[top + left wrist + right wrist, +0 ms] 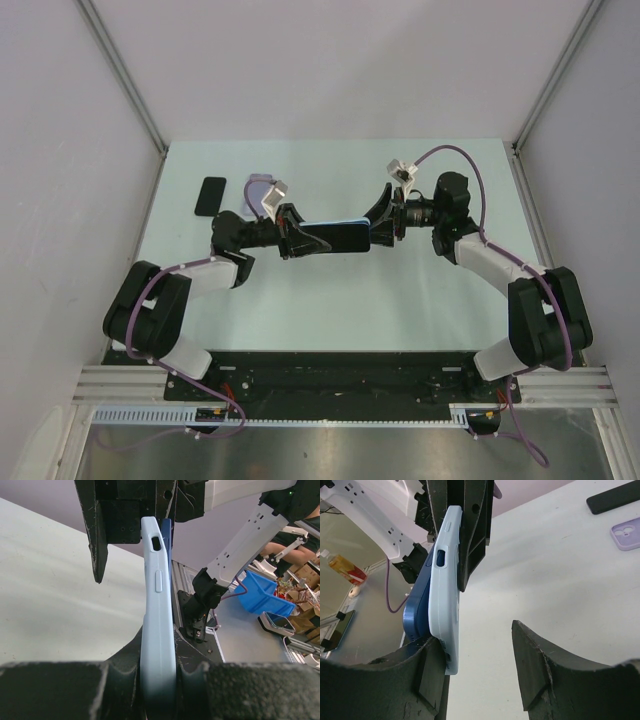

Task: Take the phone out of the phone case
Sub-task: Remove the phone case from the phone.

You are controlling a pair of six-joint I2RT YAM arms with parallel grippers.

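A dark blue phone (pixel 345 237) sits in a light blue case (pixel 322 222), held on edge above the table between both arms. My left gripper (pixel 298 241) is shut on the case's left end; in the left wrist view the case (pixel 157 625) is clamped between my fingers, with the phone's edge (pixel 166 535) behind it. My right gripper (pixel 380 222) is open around the right end. In the right wrist view its left finger (pixel 422 670) touches the end of the case (pixel 445 590), where the phone (pixel 417 610) bulges out of it. The right finger (pixel 540 665) stands apart.
A black phone (pixel 210 195) and a purple case (pixel 260 186) lie on the table at the back left, behind the left arm. Both also show in the right wrist view: the black phone (pixel 615 497) and the purple case (pixel 626 534).
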